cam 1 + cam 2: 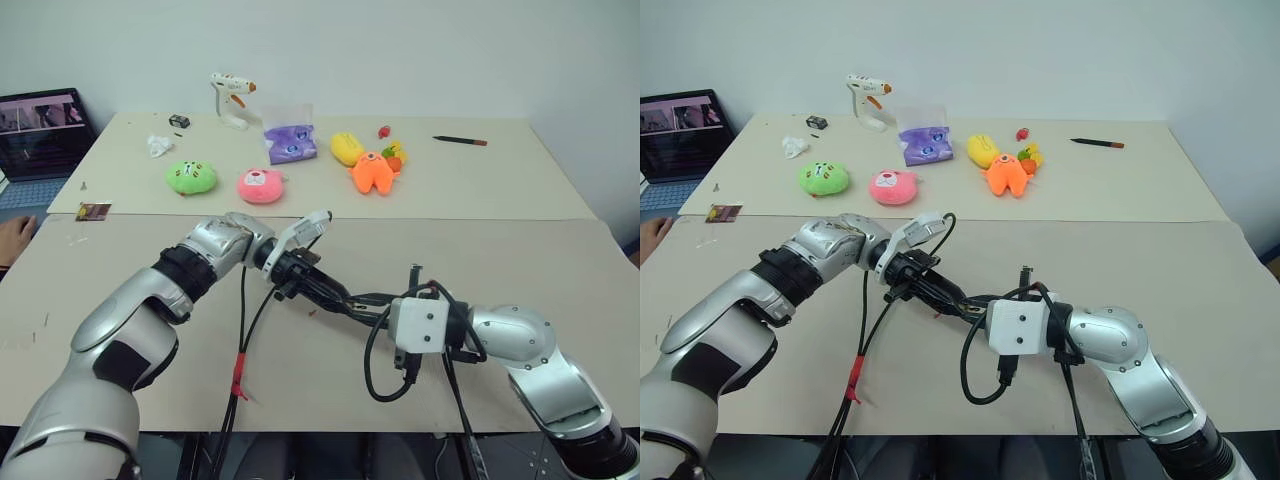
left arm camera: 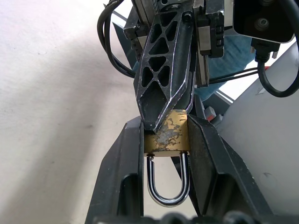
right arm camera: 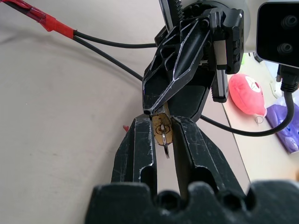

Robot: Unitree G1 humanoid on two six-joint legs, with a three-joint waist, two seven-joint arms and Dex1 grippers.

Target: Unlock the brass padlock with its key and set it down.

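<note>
**Padlock and key met between both pincers**

Padlock [image 2: 167,136] sat clamped in our left pincer [image 2: 166,140] above the bench [image 1: 520,270], its shackle closed and pointing back toward the wrist. Our right pincer [image 3: 163,135] was closed on the padlock's body at its keyhole end. Plush toys [image 1: 262,185] lay well apart.

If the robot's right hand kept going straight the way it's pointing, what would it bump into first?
Most likely the brass padlock, clamped in the left hand. The right hand points straight at it and grips the padlock's body at its keyhole end, so no gap is left.
</note>
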